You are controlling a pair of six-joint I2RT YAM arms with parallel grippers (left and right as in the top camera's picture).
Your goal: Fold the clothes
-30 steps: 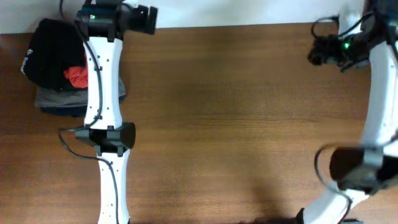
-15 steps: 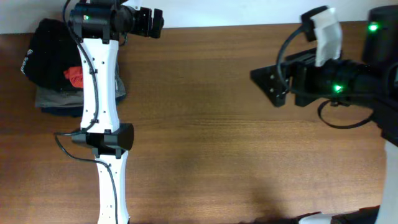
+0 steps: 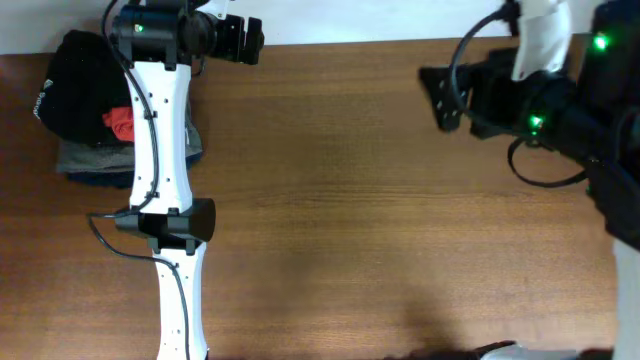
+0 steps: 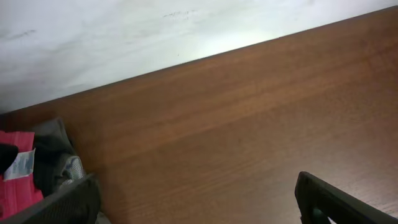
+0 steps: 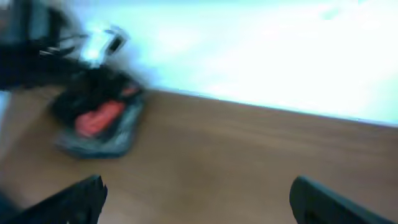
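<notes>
The clothes, a black garment with a small white logo, lie bunched on top of a pile at the table's back left corner. In the blurred right wrist view the clothes show far off to the left. My left gripper hangs open at the table's back edge, right of the pile, pointing right and holding nothing. Its two fingers stand far apart over bare wood in the left wrist view. My right gripper hovers open over the back right of the table and points left, empty.
A red shirt sits in the pile under the black garment, above folded grey and navy garments. The brown table meets a white wall at the back. My left arm stretches along the pile's right side.
My right arm has swung in from the right edge, and its gripper now hovers over the back right of the table. The left gripper shifted slightly right, then held still.
</notes>
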